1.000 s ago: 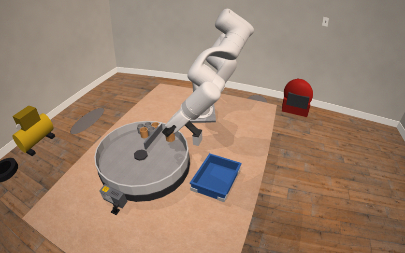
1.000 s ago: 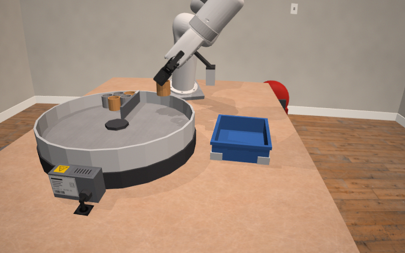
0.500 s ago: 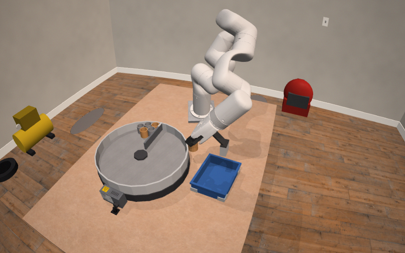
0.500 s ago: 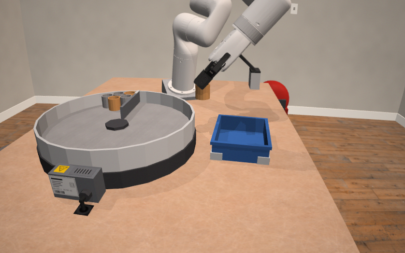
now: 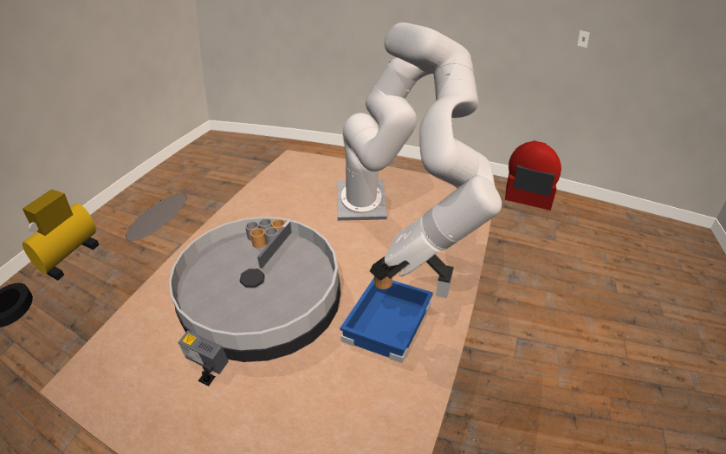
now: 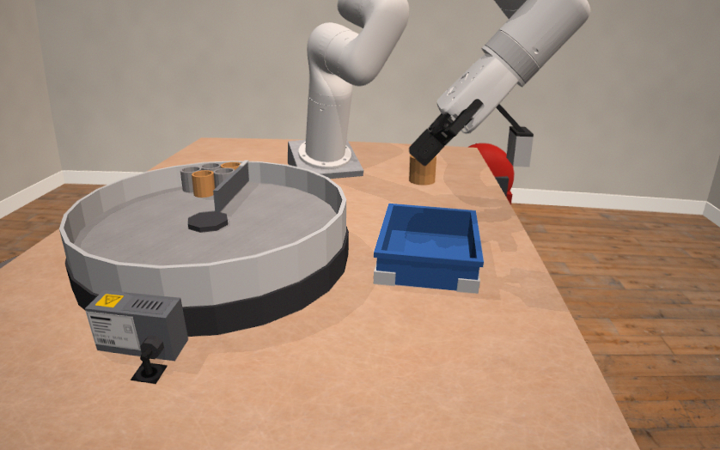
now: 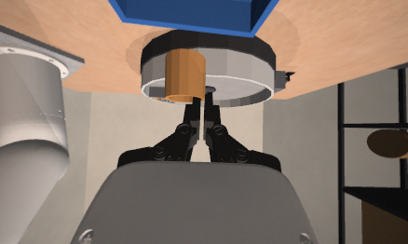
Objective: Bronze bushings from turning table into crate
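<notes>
Because the gripper [image 7: 201,100] pinches only the thin wall of the bronze bushing [image 7: 185,75], this stiff, smooth ring may slip.

A tan table [image 6: 324,380] is seen to carry four things. The round turning table [image 6: 206,279] — grey-walled on a black base — is set on the left half. A grey control box [image 6: 133,326] with a yellow warning label is placed against its near side, and a small black foot [image 6: 148,373] is set just in front of that. A blue crate [image 6: 427,265] is set to the right, near the turning table but apart from it. The arm's base plate [image 6: 324,161] is fixed at the far edge.
</notes>
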